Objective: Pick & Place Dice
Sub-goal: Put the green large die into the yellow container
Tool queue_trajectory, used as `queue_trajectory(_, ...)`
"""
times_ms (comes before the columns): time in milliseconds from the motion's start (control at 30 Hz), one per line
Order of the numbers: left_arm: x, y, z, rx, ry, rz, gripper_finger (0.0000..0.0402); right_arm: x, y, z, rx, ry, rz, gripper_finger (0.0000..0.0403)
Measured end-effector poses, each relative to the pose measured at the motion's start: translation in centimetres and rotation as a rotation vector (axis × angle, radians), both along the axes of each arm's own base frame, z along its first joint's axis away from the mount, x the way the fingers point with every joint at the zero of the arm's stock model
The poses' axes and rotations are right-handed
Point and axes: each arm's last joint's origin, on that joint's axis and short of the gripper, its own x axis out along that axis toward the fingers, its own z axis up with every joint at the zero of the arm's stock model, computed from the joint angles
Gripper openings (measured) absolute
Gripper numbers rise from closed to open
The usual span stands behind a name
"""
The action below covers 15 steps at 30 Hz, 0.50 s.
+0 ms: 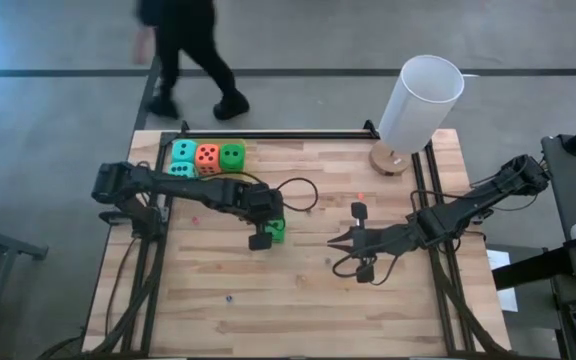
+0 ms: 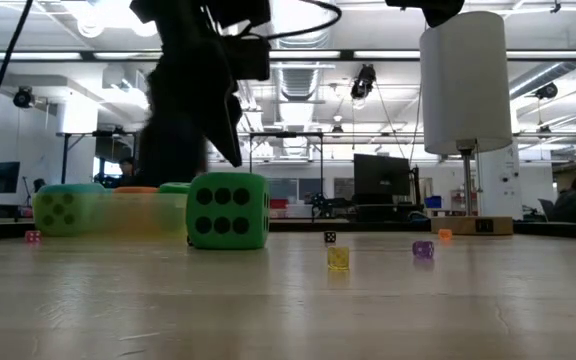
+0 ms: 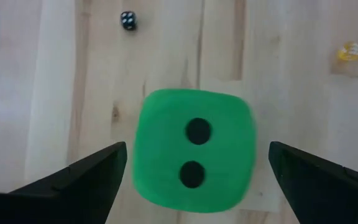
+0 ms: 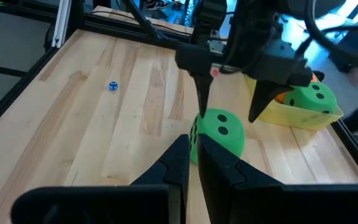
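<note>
In the high view the left claw (image 1: 268, 232) hangs just left of the frame's centre, over a bright green die (image 1: 277, 231) that lies alone on the wooden counter (image 1: 298, 300). Its wrist view shows both dark fingers (image 3: 86, 180) spread wide on either side of this die (image 3: 193, 153), which fills the middle of the frame with two black pips facing up; neither finger touches it. In the low view the same die (image 2: 228, 210) sits flat on the counter, left of centre, showing six pips.

The other four dice sit packed together in a translucent yellow tray (image 1: 206, 168) at the upper left of the counter in the high view: two teal ones (image 1: 184, 152), an orange-red one (image 1: 207, 155) and a second green one (image 1: 231, 154).

The right claw (image 1: 334, 243) hangs well above the counter, right of centre in the high view, well apart from the die; its wrist view shows its fingers (image 4: 178, 163) pressed together with nothing between them.

A white cylindrical lamp (image 1: 418, 105) stands at the upper right of the counter. A few tiny dice lie scattered on the wood, among them a yellow one (image 2: 338, 258) and a purple one (image 2: 423, 249) in the low view. A person (image 1: 190, 50) in dark clothes walks on the floor beyond the top edge.
</note>
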Motion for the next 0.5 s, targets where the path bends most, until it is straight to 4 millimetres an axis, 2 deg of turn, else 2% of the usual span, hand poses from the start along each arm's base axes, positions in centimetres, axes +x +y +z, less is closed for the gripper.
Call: queue_trajectory(500, 0.20, 0.45, -0.86, -0.004, 0.010, -0.017, 0.0400, -0.01, 0.01, 0.01, 0.000, -0.001, 0.000, 0.0028)
